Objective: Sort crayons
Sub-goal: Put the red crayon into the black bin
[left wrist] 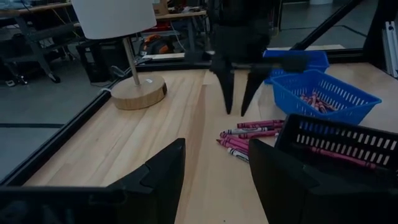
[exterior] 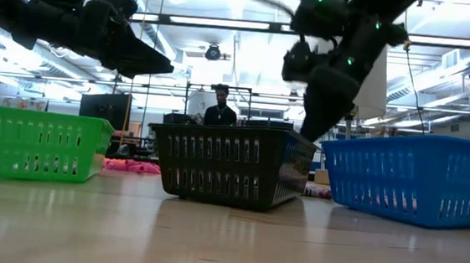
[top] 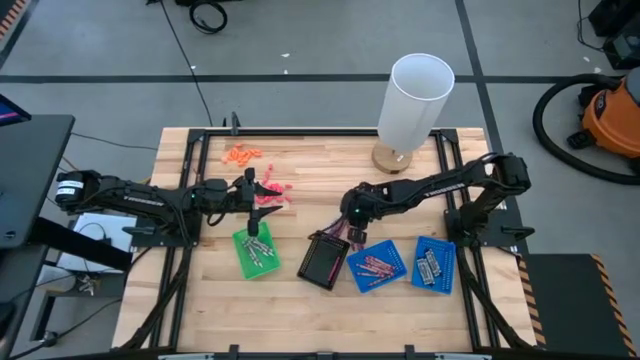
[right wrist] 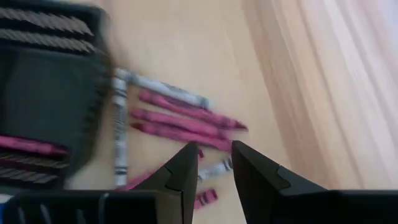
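High view: the tabletop (top: 300,310) is pale wood planking in a black metal frame. Near its far edge, right of centre, stands a lamp with a white cylindrical shade (top: 415,100) on a round wooden base. White brand lettering can be seen on the black arms.

Four small plastic trays with slotted walls sit toward the near edge: a green tray (top: 256,250) left of centre holding grey crayons, a black tray (top: 325,260) at the centre with one pink crayon showing in it, then a blue tray (top: 378,266) holding pink crayons and a second blue tray (top: 435,264) holding grey ones.

The left gripper (top: 250,195) hangs above the tabletop just beyond the green tray, its fingers part open and empty. The right gripper (right wrist: 214,163) hovers over the loose crayons (right wrist: 180,118), fingers a narrow gap apart and holding nothing.

Those loose crayons, thin paper-wrapped sticks, mostly pink-magenta with a few grey ones, lie on the bare wood just beyond the black tray's far edge. Chunky coral-red bits (top: 272,192) lie beside the left gripper, and stubby orange bits (top: 241,153) lie near the far-left corner.
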Controlling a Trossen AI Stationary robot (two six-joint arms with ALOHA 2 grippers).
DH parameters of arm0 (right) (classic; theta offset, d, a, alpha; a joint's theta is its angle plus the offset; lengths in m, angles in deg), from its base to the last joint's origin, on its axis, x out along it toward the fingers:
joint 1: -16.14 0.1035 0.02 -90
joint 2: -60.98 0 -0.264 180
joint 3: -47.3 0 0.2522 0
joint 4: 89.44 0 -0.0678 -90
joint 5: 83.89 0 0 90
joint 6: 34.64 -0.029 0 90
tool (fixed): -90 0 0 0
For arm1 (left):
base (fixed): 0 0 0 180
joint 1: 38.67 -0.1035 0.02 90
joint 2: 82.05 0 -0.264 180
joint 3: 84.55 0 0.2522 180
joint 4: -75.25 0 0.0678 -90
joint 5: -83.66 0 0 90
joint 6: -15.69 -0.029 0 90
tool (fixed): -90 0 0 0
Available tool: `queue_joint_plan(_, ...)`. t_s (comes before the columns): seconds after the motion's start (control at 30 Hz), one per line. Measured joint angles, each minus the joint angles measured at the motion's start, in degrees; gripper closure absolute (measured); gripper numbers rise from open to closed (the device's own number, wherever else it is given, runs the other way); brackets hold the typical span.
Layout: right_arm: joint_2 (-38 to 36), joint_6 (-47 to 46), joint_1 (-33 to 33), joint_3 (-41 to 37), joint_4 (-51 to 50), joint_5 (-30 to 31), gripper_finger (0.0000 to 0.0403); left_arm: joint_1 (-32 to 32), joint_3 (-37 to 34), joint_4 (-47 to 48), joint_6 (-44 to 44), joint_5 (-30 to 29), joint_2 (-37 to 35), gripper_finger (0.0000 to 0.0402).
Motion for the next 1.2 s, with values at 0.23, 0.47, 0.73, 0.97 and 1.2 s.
queue_joint_plan(0.23, 0.04, -7.18, -0.78, -0.97, -4.94, -1.76, 0.0296, 0.02, 0.0, 0.03, 0.64, 0.02, 0.01, 0.0214)
queue_joint_plan(0.47, 0.04, -16.4, -0.66, -0.94, -9.2, -8.46, 0.0296, 0.0, 0.0, 0.0, 0.68, 0.04, 0.0, 0.0214)
queue_joint_plan(0.73, 0.76, -18.01, 0.26, -0.92, -10.63, -10.6, 0.0296, 0.0, 0.0, 0.03, 0.74, 0.07, 0.0, 0.0214)
queue_joint_plan(0.97, 1.61, -17.97, 0.26, -0.9, -11.25, -12.02, 0.0296, 0.01, 0.0, 0.0, 0.8, 0.11, 0.0, 0.0214)
queue_joint_plan(1.2, 1.9, -17.92, 0.26, -0.9, -11.41, -12.44, 0.0295, 0.0, 0.0, 0.11, 0.83, 0.28, 0.0, 0.0214)
